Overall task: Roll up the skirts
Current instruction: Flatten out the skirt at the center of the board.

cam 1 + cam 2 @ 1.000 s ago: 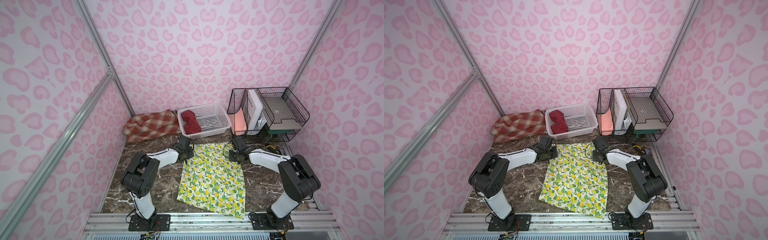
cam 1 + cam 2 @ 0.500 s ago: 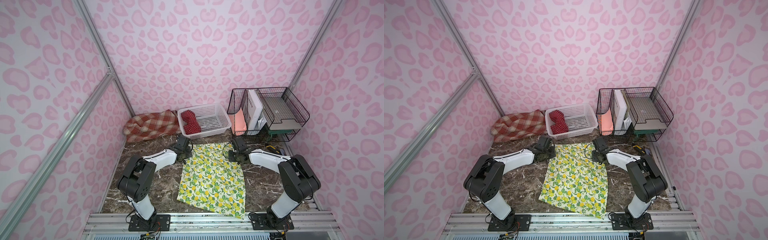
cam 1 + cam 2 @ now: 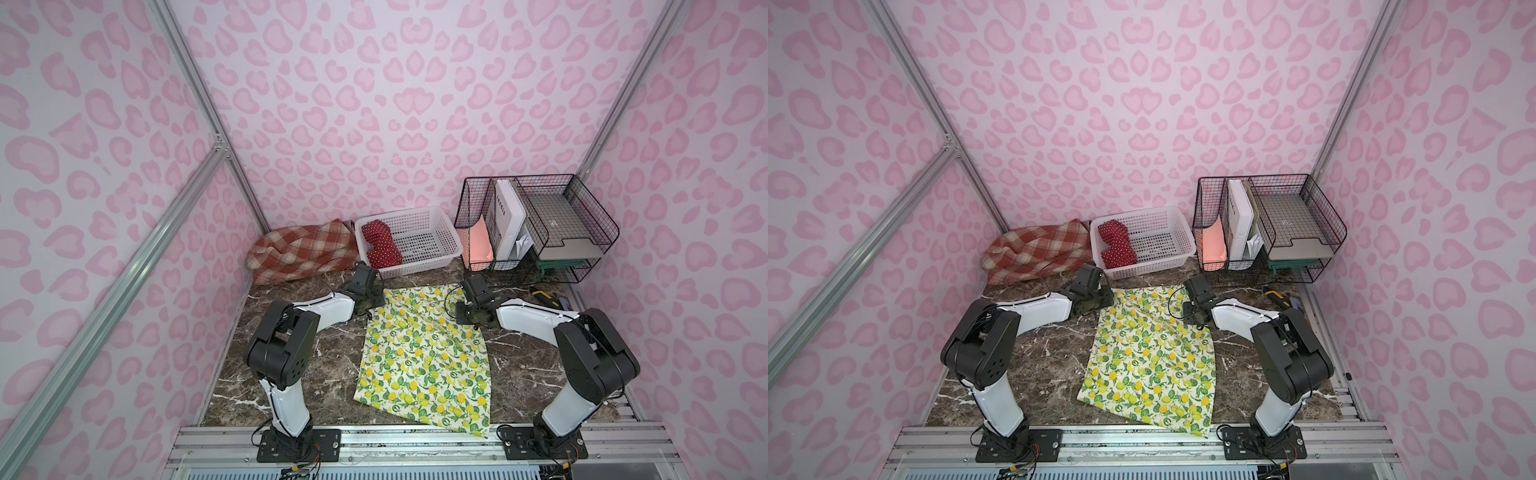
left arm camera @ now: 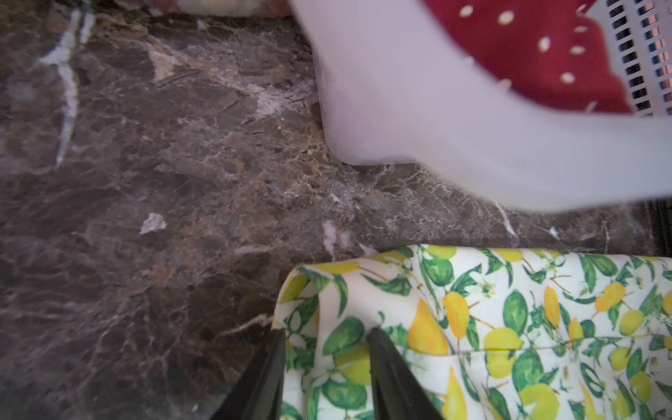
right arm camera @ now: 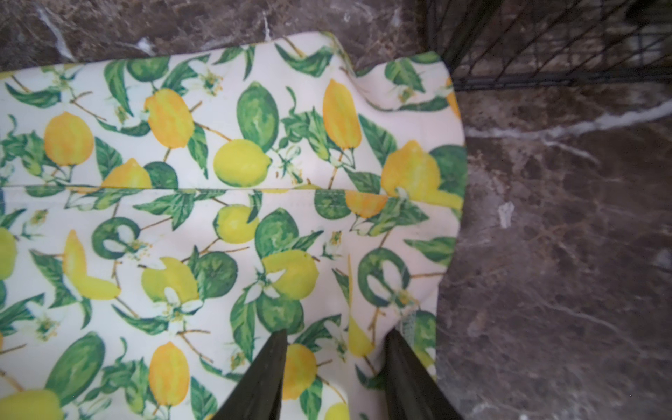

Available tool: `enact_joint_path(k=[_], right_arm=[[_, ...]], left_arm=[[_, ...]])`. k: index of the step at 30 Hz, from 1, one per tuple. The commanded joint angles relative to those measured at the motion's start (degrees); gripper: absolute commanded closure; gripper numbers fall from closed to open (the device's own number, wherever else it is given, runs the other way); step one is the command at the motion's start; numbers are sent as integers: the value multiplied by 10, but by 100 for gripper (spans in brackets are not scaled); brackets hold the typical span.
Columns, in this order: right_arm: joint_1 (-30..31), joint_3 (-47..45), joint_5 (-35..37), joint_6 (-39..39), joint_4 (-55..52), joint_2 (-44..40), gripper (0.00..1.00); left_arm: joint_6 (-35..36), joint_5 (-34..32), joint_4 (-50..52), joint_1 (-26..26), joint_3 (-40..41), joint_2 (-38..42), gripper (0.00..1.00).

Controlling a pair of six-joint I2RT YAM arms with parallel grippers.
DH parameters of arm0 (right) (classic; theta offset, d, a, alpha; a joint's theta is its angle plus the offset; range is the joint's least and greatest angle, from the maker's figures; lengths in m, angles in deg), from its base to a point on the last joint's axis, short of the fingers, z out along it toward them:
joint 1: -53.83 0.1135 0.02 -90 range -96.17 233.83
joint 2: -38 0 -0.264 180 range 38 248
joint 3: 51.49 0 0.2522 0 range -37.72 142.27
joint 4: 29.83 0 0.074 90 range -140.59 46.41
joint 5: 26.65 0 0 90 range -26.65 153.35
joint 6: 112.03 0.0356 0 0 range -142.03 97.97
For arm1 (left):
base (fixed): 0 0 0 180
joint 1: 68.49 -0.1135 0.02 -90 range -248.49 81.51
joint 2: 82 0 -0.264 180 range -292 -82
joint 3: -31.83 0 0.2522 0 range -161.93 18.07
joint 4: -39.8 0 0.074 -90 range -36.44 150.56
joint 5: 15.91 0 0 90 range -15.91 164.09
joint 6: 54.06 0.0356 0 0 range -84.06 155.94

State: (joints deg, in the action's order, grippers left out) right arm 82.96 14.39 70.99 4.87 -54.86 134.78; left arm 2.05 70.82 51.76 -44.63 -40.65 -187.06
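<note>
While both pairs of jaws stand parted over far corners of the cream lemon-print cloth skirt (image 3: pixel 424 353), seemingly empty, uneven pinches could skew its roll.

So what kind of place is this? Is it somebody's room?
Probably a robot practice booth, not a real room: a left arm and right arm bolted to a metal rail, pink patterned walls close around a marble table, and a lemon skirt laid out flat.

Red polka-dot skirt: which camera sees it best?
Both top views show the red polka-dot skirt nearly whole, bunched in the white basket. The left wrist view catches only a corner; the right wrist view misses it.
</note>
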Motion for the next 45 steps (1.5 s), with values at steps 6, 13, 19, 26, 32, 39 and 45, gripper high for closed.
enact_joint_path(k=[6,13,19,26,32,39,45], right_arm=[[5,0,-3,2,7,3,52],[11,0,0,4,8,5,52],[12,0,2,6,9,9,52],[12,1,11,8,8,9,52],[6,11,21,11,13,40,51],[-25,27,31,20,12,73,52],[-24,63,-2,5,-3,78,49]], left_arm=[[4,55,-52,-14,11,-15,81],[-2,39,-46,-14,26,6,100],[0,33,-32,-14,30,34,100],[31,-7,26,-19,30,57,100],[79,-35,84,-27,11,67,100],[64,-75,167,-38,-40,12,100],[34,-88,213,-50,-52,-14,60]])
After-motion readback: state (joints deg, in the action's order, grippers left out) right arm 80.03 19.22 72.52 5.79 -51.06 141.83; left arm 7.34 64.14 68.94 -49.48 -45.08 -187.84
